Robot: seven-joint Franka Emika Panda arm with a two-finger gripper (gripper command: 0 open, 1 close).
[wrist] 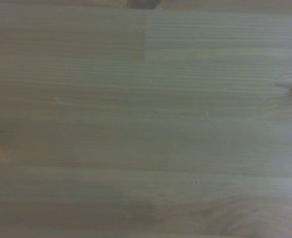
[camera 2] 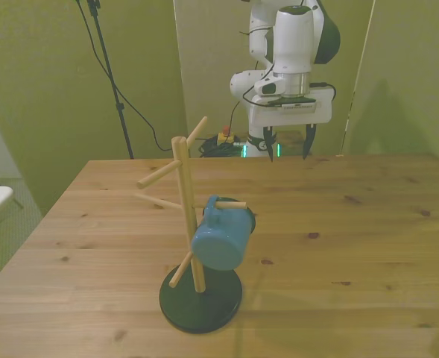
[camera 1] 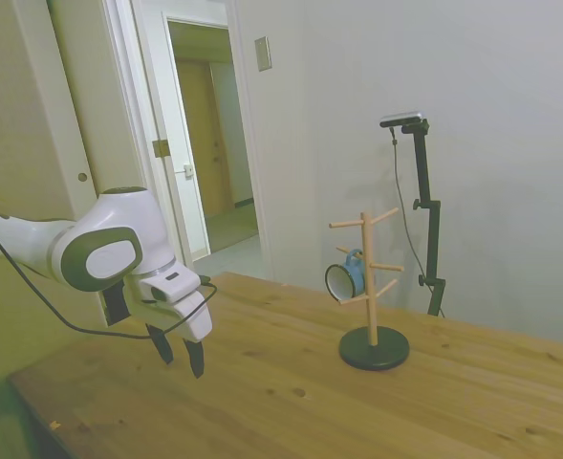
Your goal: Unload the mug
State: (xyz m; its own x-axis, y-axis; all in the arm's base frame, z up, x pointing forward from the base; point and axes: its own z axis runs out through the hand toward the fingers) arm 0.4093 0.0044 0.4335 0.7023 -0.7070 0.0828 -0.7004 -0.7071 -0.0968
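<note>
The light-blue mug [camera 1: 347, 278] [camera 2: 221, 234] hangs by its handle on a peg of the wooden peg stand [camera 1: 370, 292] [camera 2: 188, 209], whose dark round base [camera 2: 200, 298] rests on the table. My gripper [camera 1: 180, 352] [camera 2: 287, 142] hovers above the table's far edge, well away from the stand, open with nothing between its fingers. The wrist view holds only bare wooden planks [wrist: 146, 119].
The wooden table [camera 2: 353, 239] spreads wide around the stand. Its edges show at the side view's left and along the front view's left. A doorway [camera 1: 209, 143] and walls lie behind the arm.
</note>
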